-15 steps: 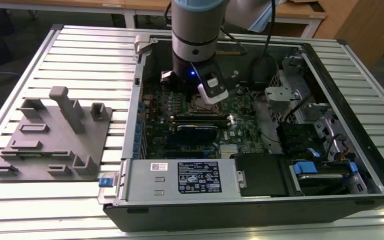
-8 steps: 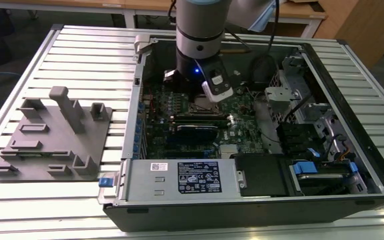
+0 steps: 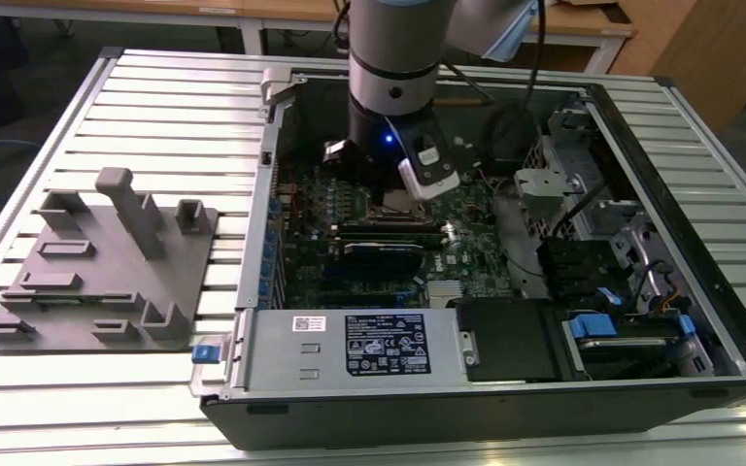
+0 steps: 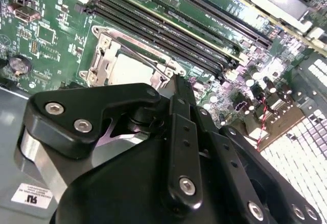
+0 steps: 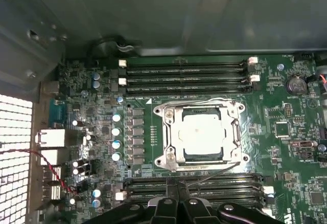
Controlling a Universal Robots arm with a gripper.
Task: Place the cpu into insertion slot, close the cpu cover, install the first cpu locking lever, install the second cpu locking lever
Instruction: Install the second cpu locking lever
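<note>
The cpu [image 5: 202, 134], its silvery top showing, lies in the insertion slot [image 5: 176, 175] on the green motherboard. The cpu cover [image 5: 171, 132], a metal frame, lies flat around it. One thin wire locking lever [image 5: 199, 102] runs along the socket's edge beside the upper memory slots. A second lever [image 5: 214, 175] angles away from the opposite edge, its free end close to my gripper [image 5: 179, 201]. My gripper's black fingers [image 4: 179, 106] are shut with nothing held, just beside the socket [image 4: 127, 63]. In the exterior view the gripper [image 3: 392, 199] hovers low over the socket inside the case.
Long black memory slots [image 5: 189, 73] flank the socket on two sides. Capacitors [image 5: 116, 132] and coils stand along another side. The open computer case [image 3: 645, 146] has drive bays [image 3: 606, 330] and cables at the exterior view's right. A grey fixture block [image 3: 101, 262] sits on the slatted table.
</note>
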